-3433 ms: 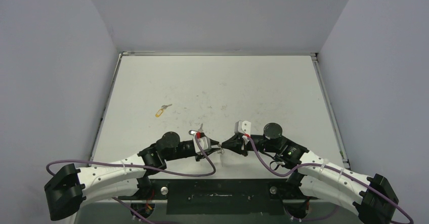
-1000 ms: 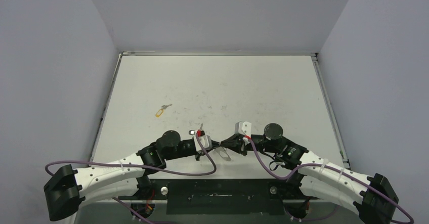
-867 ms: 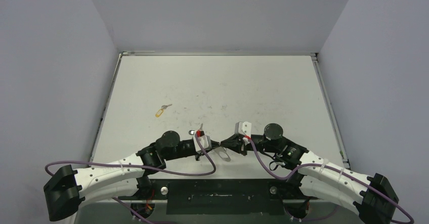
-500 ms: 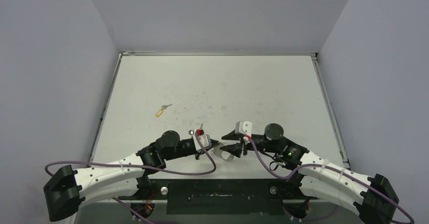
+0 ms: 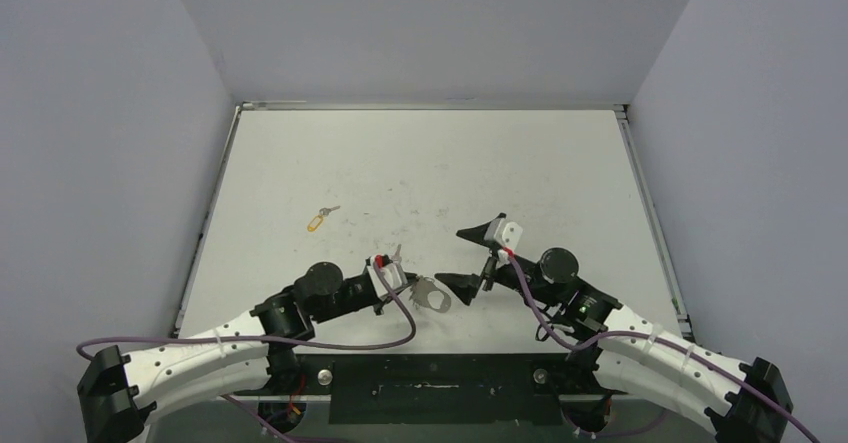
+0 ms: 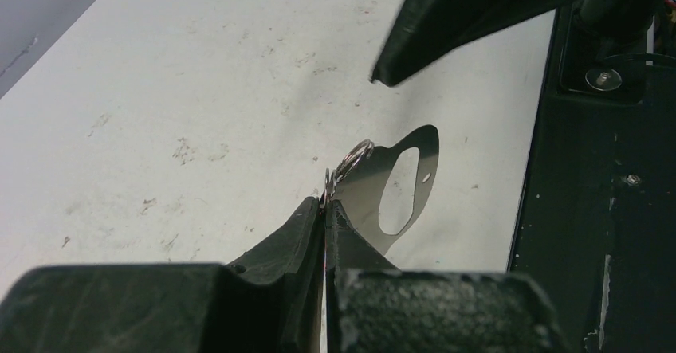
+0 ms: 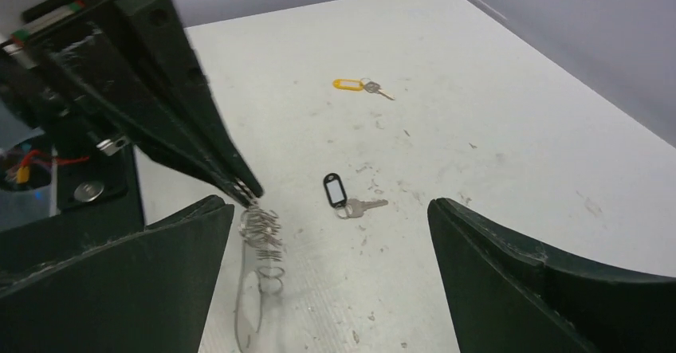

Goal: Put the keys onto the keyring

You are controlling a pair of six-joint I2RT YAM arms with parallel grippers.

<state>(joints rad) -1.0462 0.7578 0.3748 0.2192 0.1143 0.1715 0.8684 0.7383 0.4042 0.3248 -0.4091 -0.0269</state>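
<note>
The left gripper (image 6: 325, 206) is pressed fully together. Its two black fingertips pinch the end of the chain of small rings (image 6: 355, 157) that leads to the keyring (image 6: 363, 195). The keyring's flat silver plate, with its long slot, hangs tilted from that chain just past the tips, over the white table (image 6: 199, 90). Whether its lower edge touches the surface cannot be told. The right gripper (image 5: 469, 258) is spread wide and holds nothing. In the top view one of its fingers ends just beside the keyring on the right, and the other sits farther off toward the back of the table. Neither finger touches the plate or the rings. In the right wrist view the chain dangles close to the inner face of one finger (image 7: 135, 265) but apart from it. The black-tagged key (image 7: 339, 191) lies flat on the table near the keyring, a little beyond it, framed between the right gripper's parted fingers and touched by neither. The yellow-tagged key (image 5: 318, 220) lies well apart from the keyring, farther back and to its left in the top view. Both keys lie loose, not threaded on the keyring.
</note>
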